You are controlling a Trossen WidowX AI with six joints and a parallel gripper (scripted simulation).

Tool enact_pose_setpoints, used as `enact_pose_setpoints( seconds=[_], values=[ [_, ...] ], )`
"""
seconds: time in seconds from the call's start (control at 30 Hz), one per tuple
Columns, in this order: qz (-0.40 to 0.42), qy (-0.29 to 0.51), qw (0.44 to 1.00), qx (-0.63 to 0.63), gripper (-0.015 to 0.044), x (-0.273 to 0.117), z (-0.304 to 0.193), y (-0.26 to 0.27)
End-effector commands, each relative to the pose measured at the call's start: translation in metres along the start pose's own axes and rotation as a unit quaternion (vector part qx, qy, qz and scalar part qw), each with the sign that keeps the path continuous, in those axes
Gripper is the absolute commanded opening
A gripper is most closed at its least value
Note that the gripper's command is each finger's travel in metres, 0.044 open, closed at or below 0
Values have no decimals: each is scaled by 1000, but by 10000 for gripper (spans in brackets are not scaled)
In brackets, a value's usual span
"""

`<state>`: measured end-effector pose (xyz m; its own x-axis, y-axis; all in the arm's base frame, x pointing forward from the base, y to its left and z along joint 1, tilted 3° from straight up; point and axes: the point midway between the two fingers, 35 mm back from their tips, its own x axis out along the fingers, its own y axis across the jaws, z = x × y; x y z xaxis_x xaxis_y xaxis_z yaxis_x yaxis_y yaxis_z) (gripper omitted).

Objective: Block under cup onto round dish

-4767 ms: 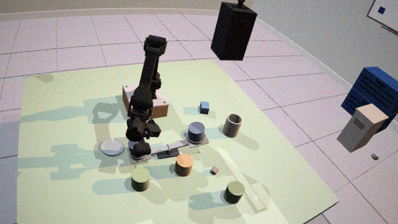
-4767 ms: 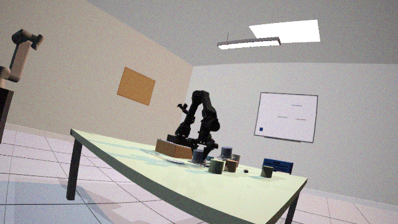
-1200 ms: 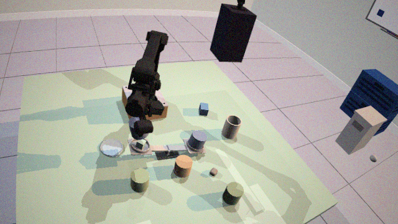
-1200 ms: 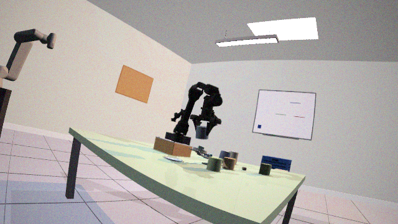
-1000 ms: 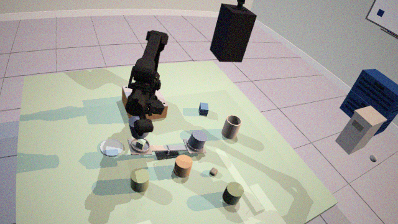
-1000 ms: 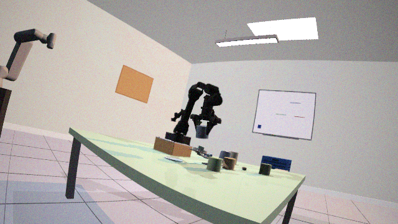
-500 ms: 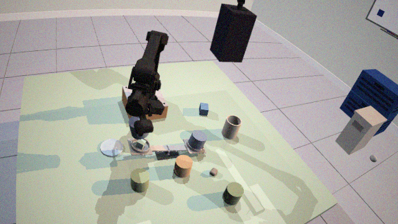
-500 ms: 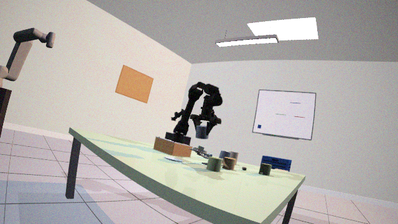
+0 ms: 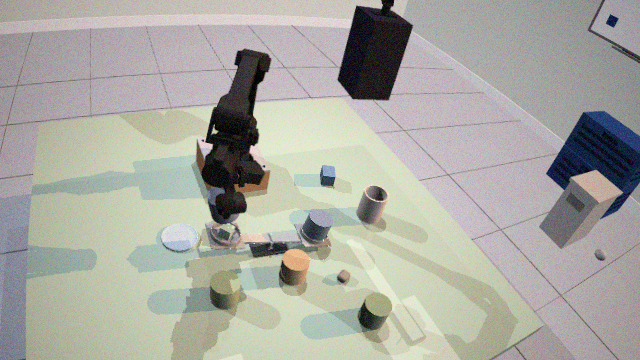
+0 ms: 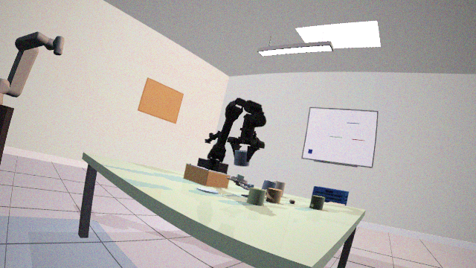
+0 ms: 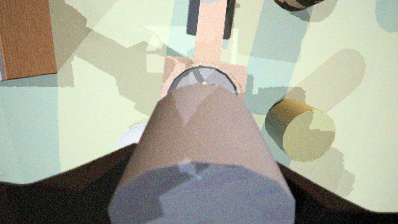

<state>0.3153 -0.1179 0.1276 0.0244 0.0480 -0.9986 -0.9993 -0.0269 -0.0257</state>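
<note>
Claw [image 9: 226, 204] [image 10: 242, 155] [image 11: 200, 156] held lifted cup [image 9: 215, 212] [image 10: 242, 159] [image 11: 202, 135]; block [image 9: 224, 232] [image 10: 240, 177] lay bared, dish [image 9: 180, 237] [image 10: 207, 190] [image 11: 132, 136] at nine o'clock from it in top view; cup set-down, block transfer, retreat remained

Pale green rectangular desk [image 9: 165, 340] [image 10: 223, 227], its near edge running obliquely toward a rounded near corner, with dark straight legs [image 10: 87, 201] beneath the left and right corners. Floor of pale pinkish square tiles [image 9: 125, 60] [image 10: 52, 186] with thin dark joints; a flat blue-grey area lies beyond the desk's near left edge. Cream wall [image 10: 85, 67] bearing a tilted orange rectangular panel [image 10: 161, 100]; adjoining pale grey wall [image 10: 275, 97] bearing a dark-framed whiteboard [image 9: 620, 30] [image 10: 340, 135]. Grey ceiling [image 10: 208, 33] with a bright white panel [image 10: 349, 34] and a long suspended lamp [image 10: 297, 49].
</note>
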Motion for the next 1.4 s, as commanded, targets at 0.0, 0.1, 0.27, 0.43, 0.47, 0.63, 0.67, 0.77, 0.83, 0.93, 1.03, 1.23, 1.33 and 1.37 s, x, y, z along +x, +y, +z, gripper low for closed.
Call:
enact_pose_setpoints(
  seconds=[0.0, 0.1, 0.27, 0.43, 0.47, 0.63, 0.67, 0.77, 0.83, 0.93, 1.03, 1.23, 1.33, 1.37],
  values=[
    [-1, 0, 1000, 0, 0, 0, 0, 0],
    [-1, 0, 1000, 0, 0, 0, 0, 0],
    [-1, 0, 1000, 0, 0, 0, 0, 0],
    [-1, 0, 1000, 0, 0, 0, 0, 0],
    [-1, 0, 1000, 0, 0, 0, 0, 0],
    [-1, 0, 1000, 0, 0, 0, 0, 0],
    [-1, 1, 1000, 0, 0, 0, 0, 0],
    [-1, 3, 1000, 1, 0, 2, -6, 2],
    [0, 7, 1000, 3, 0, 5, -13, 6],
    [1, 13, 1000, 7, 0, 10, -26, 13],
    [2, 17, 1000, 9, 0, 15, -35, 19],
    [4, 21, 1000, 11, 0, 24, -56, 33],
    [4, 21, 1000, 10, 0, 29, -66, 41],
    [4, 20, 1000, 10, 0, 30, -69, 44]
  ],
)
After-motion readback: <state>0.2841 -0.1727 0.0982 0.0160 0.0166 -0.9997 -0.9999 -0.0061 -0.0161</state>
